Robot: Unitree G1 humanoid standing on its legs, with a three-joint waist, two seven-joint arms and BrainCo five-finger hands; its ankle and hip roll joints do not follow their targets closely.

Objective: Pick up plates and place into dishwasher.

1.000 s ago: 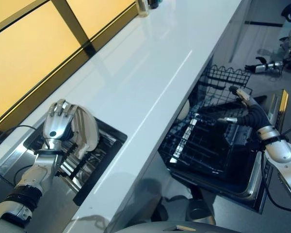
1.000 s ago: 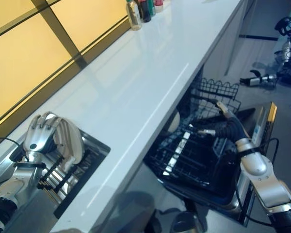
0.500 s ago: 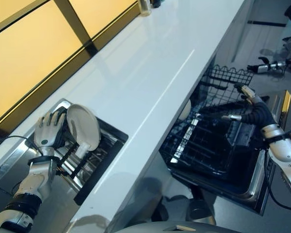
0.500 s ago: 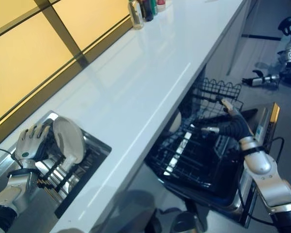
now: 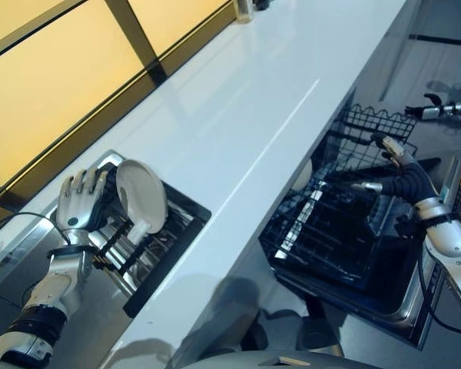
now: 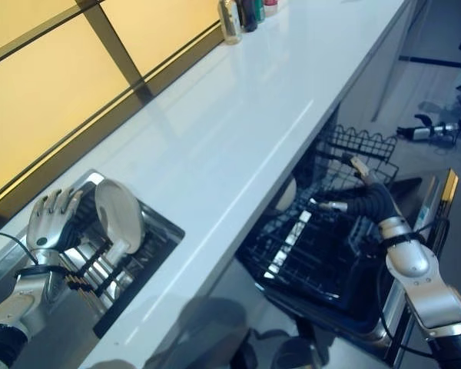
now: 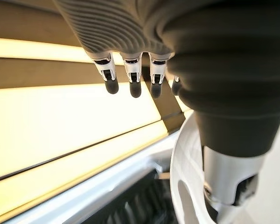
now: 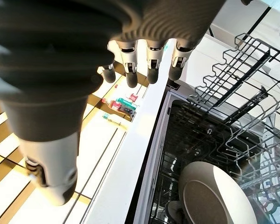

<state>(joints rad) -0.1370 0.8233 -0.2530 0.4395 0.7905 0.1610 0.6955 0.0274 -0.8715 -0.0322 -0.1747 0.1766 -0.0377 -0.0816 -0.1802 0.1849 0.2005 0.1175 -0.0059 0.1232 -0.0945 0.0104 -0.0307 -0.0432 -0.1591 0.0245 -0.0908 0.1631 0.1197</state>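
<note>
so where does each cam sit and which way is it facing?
Left eye view: on the head, looking down at the white counter; left hand beside the plate in the sink rack.
Right eye view: same, set slightly aside; right hand over the dishwasher rack.
Left wrist view: along its fingers toward the window, the plate beside it.
Right wrist view: along its fingers, an empty plate below.
The eye views share most things.
</note>
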